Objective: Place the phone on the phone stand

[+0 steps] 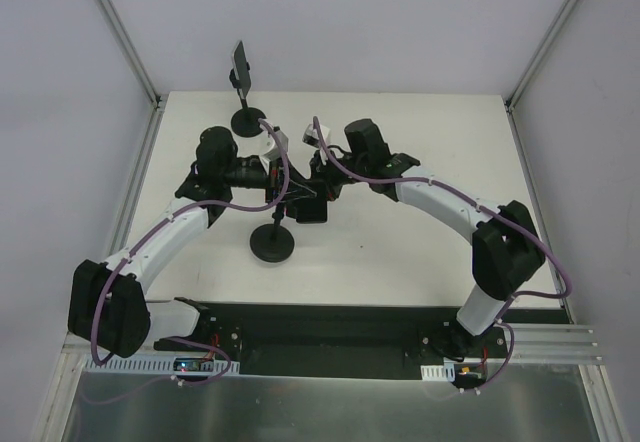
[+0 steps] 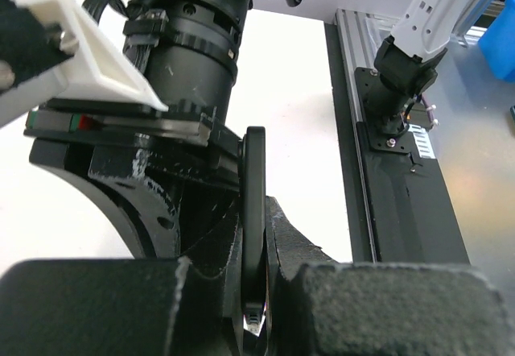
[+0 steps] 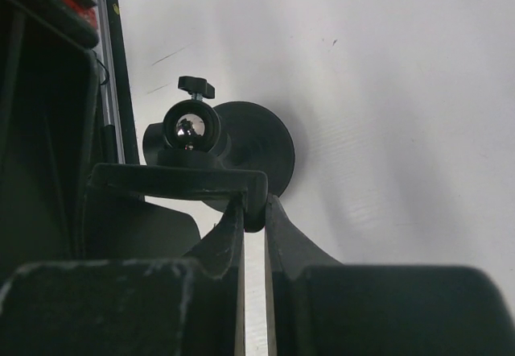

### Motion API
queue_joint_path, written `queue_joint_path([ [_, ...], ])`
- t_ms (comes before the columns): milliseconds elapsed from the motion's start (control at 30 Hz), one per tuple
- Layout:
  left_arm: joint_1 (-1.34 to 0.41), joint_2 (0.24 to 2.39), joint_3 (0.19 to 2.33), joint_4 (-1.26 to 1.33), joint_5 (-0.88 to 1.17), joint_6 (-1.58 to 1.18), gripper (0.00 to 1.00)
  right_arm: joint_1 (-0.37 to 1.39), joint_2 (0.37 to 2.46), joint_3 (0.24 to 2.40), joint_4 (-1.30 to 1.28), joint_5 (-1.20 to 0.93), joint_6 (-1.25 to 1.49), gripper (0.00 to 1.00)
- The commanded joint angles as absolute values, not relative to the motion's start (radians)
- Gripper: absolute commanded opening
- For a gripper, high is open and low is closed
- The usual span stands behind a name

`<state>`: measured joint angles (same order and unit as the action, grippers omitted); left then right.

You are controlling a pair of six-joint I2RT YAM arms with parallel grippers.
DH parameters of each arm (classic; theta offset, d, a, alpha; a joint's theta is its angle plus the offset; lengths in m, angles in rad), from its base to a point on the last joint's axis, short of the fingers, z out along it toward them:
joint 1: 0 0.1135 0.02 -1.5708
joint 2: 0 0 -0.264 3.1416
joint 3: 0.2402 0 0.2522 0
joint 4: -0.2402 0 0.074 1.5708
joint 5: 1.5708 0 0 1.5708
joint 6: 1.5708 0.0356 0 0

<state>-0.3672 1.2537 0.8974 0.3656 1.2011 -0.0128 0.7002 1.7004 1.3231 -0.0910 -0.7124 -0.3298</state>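
The phone stand has a round black base (image 1: 272, 246) on the white table, a thin stem and a ball joint (image 3: 189, 126) under its flat cradle (image 3: 177, 180). Above the base both grippers meet. My right gripper (image 3: 253, 203) is shut on the hooked end of the cradle. My left gripper (image 2: 256, 211) is shut on the phone (image 2: 254, 163), a thin black slab seen edge-on between the fingers. In the top view the phone (image 1: 310, 210) shows as a dark block next to the left gripper (image 1: 290, 198) and right gripper (image 1: 318, 188); how it meets the cradle is hidden.
A second black stand (image 1: 243, 119) with a dark slab (image 1: 240, 65) on top stands at the table's back edge. The black mounting plate (image 1: 320, 327) and metal rail run along the near edge, with the right arm's base (image 2: 394, 74) on it.
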Motion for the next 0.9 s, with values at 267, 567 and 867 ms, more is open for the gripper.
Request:
queue_joint_path([
  [267, -0.373, 1.249, 0.985, 0.232, 1.187, 0.115, 0.0, 0.663, 1.591, 1.322, 0.02, -0.809, -0.33, 0.0],
  [567, -0.373, 1.17, 0.986, 0.083, 0.785, 0.267, 0.0, 0.624, 1.506, 1.223, 0.144, -0.554, -0.239, 0.0],
  [867, -0.409, 1.131, 0.894, 0.24, 0.129, 0.216, 0.0, 0.75, 1.479, 1.193, 0.196, -0.01, -0.025, 0.0],
])
